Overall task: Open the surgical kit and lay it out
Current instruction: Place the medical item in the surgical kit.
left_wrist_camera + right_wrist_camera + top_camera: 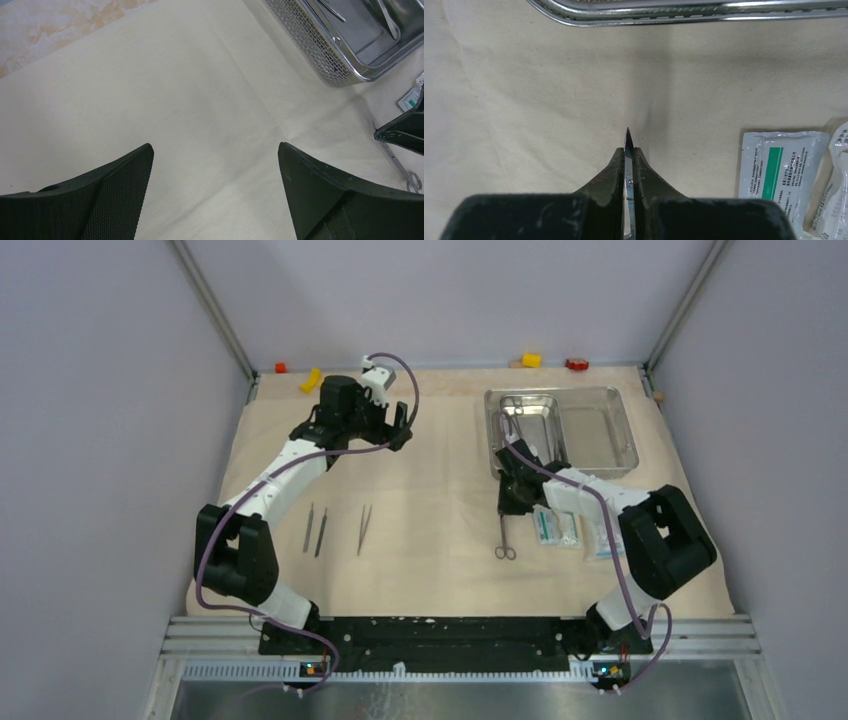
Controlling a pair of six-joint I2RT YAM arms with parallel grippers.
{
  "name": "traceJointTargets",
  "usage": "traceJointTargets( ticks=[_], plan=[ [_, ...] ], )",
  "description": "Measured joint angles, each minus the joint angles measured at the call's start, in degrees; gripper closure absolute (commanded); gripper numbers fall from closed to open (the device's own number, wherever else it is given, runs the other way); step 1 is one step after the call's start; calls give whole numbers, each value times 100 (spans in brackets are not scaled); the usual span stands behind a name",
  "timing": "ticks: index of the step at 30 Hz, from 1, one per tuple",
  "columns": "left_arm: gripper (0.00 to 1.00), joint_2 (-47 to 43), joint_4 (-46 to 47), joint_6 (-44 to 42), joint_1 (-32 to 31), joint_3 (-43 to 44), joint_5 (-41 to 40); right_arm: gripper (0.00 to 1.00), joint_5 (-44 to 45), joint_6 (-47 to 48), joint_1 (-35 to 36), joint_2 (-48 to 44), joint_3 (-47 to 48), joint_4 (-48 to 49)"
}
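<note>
The right fingers (616,172) are pressed together on the thin metal scissors (628,150). They grip across the blades, so only the pointed tip shows ahead of the fingertips. In the top view the scissors' ring handles lie behind these fingers, toward the arm bases. I cannot tell whether the blades touch the beige cloth wrap (524,100) spread beneath them. Ahead of the fingers, beyond the scissor tip, runs the rim of the steel tray (674,12). To their right the white-and-teal sealed packets (780,170) lie flat on the cloth, apart from the scissors.

The left fingers (120,185) stand wide apart with nothing between them, above a bare stretch of the cloth. In the left wrist view the tray's mesh wall is well ahead of them and to the right. The right fingers and the scissors show at the right edge of that view.

Well behind the left fingers, nearer the arm bases, the tweezers (364,528) and two thin metal instruments (309,528) lie on the cloth. They lie roughly parallel, the pair close together and the tweezers a little apart.

Beyond the left fingers, by the far edge of the bench (50,30), sit a yellow block (311,380) and a red block (280,367).
</note>
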State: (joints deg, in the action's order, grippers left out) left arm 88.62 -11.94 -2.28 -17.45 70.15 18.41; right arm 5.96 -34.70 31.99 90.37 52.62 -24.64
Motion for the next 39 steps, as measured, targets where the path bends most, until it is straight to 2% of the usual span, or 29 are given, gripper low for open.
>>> traceJointTargets(
  ticks=[17, 30, 39],
  plan=[
    [1, -28, 83, 50, 0, -107, 15, 100, 323, -157, 61, 168, 44, 0],
    [1, -96, 138, 63, 0, -136, 61, 94, 348, -195, 61, 212, 44, 0],
    [1, -164, 144, 66, 0, -140, 122, 84, 348, -192, 61, 216, 44, 20]
  ],
)
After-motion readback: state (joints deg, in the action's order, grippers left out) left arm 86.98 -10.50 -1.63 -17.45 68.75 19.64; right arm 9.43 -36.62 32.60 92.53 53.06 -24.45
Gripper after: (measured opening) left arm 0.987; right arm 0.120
